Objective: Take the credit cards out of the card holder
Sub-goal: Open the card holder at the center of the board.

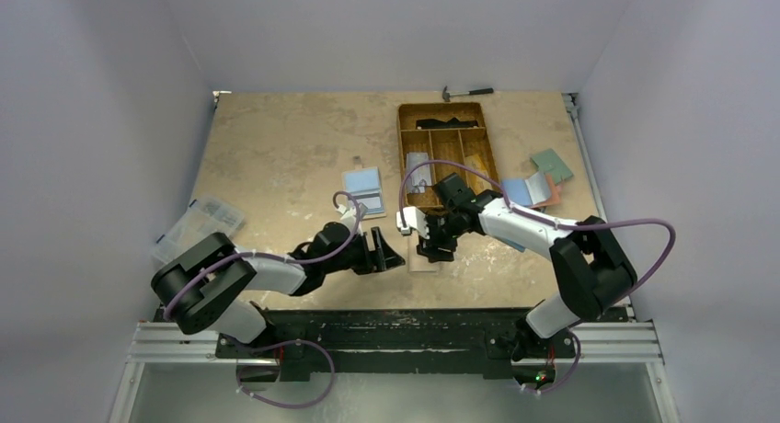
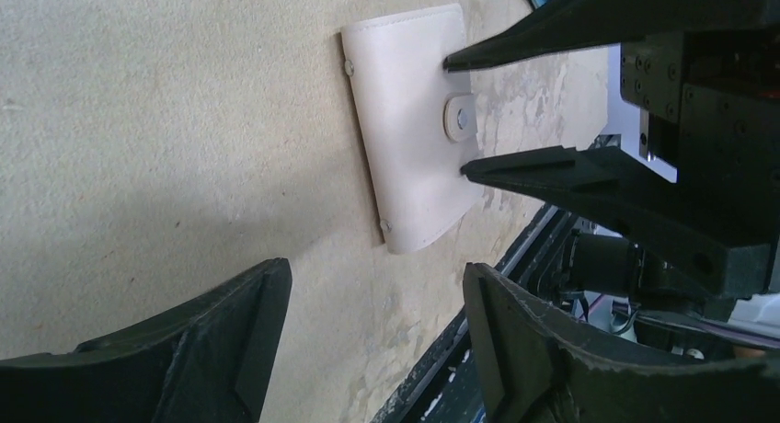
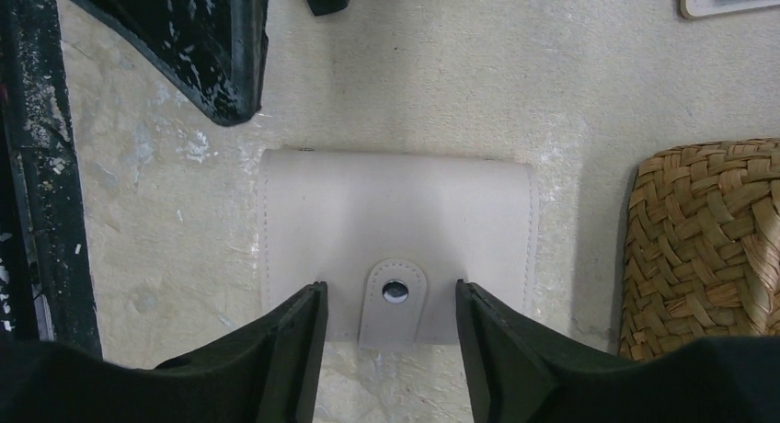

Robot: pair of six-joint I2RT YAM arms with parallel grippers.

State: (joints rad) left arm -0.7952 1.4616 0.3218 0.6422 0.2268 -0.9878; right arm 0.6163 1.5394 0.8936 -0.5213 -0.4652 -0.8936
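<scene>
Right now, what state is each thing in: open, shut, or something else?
Card holder, shut, snap fastened, lying flat.
Second holder, lying open, blue inside facing up.
Left pincer, open, holding nothing.
Right pincer, open, one finger on either side of the snap.

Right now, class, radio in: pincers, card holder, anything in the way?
Left pincer open, empty, alongside. Right pincer open, straddling snap tab. Card holder flat, snapped shut. Nothing blocking.
</scene>
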